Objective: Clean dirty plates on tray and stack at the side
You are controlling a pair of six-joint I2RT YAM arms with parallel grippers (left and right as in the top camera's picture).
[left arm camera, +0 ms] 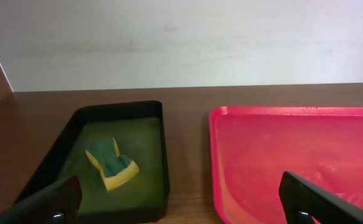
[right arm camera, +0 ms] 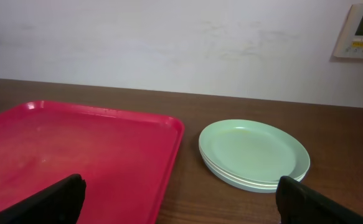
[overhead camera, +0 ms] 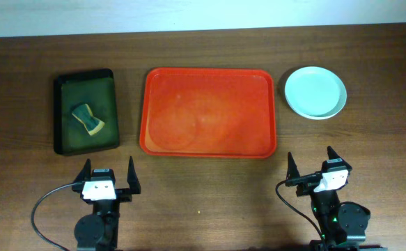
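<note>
The red tray [overhead camera: 208,111] lies in the middle of the table with nothing on it; it also shows in the left wrist view [left arm camera: 293,158] and the right wrist view [right arm camera: 75,149]. The plates [overhead camera: 315,92] sit stacked on the table to the right of the tray, a pale blue-green one on top; the stack shows in the right wrist view [right arm camera: 254,154]. My left gripper [overhead camera: 108,173] is open and empty near the front edge, left of centre. My right gripper [overhead camera: 310,162] is open and empty near the front edge, below the plates.
A dark green-black tray [overhead camera: 86,111] stands left of the red tray and holds a yellow-green sponge [overhead camera: 89,119], which also shows in the left wrist view [left arm camera: 111,163]. A white wall runs behind the table's far edge.
</note>
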